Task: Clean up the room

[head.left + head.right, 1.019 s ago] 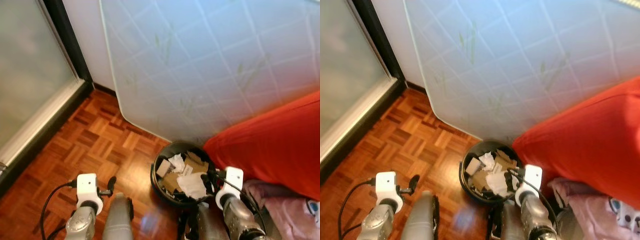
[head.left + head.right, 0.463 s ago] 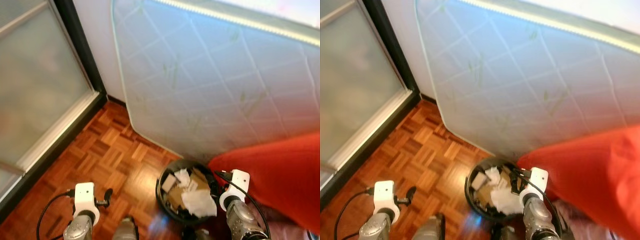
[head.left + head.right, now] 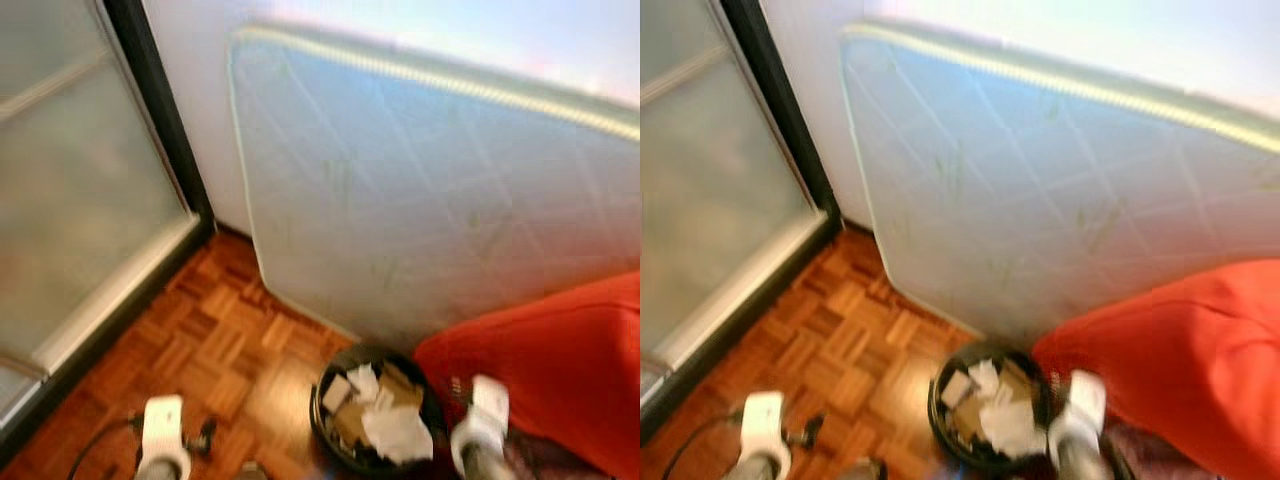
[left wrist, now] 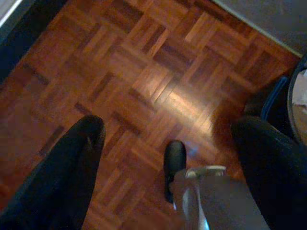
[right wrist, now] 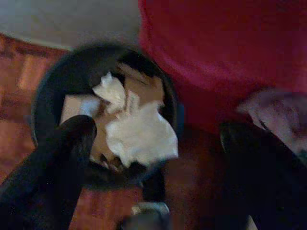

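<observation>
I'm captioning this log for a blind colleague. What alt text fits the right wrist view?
The right end effector, fingers spread open, hangs over a black trash bin filled with crumpled white paper and cardboard scraps. A red cushion sits beside the bin on the parquet floor.

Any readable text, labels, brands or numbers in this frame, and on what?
None readable.
Mattress: only a quilted pattern and faint green marks, no lettering.
Bin: the paper and cardboard scraps show no legible print; the head views are blurred.
Red cover: plain.
</observation>
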Robot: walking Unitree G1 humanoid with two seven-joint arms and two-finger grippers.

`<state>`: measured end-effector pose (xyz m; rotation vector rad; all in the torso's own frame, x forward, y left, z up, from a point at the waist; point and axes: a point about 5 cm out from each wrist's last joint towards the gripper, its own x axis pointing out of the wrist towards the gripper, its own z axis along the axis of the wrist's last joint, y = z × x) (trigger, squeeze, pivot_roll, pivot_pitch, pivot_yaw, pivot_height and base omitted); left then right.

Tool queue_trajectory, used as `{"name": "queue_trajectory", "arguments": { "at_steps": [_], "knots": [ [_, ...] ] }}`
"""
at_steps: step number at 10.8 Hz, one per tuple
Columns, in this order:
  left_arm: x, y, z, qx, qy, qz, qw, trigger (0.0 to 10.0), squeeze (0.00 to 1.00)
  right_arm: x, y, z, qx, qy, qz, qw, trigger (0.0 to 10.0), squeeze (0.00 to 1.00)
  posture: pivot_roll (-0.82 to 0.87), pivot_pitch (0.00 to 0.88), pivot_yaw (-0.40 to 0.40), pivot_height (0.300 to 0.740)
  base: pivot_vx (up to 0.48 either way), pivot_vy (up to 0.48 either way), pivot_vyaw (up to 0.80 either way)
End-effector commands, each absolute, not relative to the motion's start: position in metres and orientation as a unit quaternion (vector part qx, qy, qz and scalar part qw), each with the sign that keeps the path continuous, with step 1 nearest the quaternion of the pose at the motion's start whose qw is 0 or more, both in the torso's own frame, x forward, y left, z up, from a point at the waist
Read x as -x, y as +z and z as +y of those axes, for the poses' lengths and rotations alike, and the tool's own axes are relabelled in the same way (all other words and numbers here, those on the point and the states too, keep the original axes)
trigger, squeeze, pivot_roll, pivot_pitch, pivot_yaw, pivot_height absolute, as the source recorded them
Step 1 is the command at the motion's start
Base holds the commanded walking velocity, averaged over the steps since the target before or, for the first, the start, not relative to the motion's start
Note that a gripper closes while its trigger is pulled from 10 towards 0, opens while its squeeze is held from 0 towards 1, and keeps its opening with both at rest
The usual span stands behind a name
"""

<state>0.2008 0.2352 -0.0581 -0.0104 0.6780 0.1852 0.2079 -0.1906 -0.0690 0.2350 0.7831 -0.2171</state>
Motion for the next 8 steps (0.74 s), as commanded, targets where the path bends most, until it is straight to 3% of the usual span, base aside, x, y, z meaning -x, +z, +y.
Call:
{"name": "queue_trajectory", "arguments": {
  "at_steps": [1, 4, 7, 8],
  "knots": [
    [-0.190, -0.065, 0.238, 0.003, 0.097, 0.360, 0.928, 10.0, 0.00, -0.201, -0.073, -0.191, -0.104, -0.105, 0.398, 0.906, 10.0, 0.00, 0.22, 0.065, -0.024, 0.740, 0.000, 0.000, 0.00],
    [-0.204, -0.059, 0.238, -0.004, 0.084, 0.359, 0.930, 10.0, 0.00, -0.199, -0.073, -0.196, -0.122, -0.128, 0.391, 0.903, 10.0, 0.00, 0.20, 0.000, 0.009, 0.740, 0.000, 0.000, 0.00],
    [-0.211, -0.056, 0.233, -0.007, 0.077, 0.356, 0.931, 10.0, 0.00, -0.199, -0.073, -0.197, -0.130, -0.134, 0.389, 0.902, 10.0, 0.00, 0.17, 0.000, 0.013, 0.740, 0.000, 0.000, 0.00],
    [-0.209, -0.058, 0.231, -0.012, 0.080, 0.357, 0.931, 10.0, 0.00, -0.197, -0.074, -0.199, -0.129, -0.135, 0.390, 0.901, 10.0, 0.00, 0.18, 0.035, 0.012, 0.740, 0.000, 0.000, 0.00]
  ]
}}
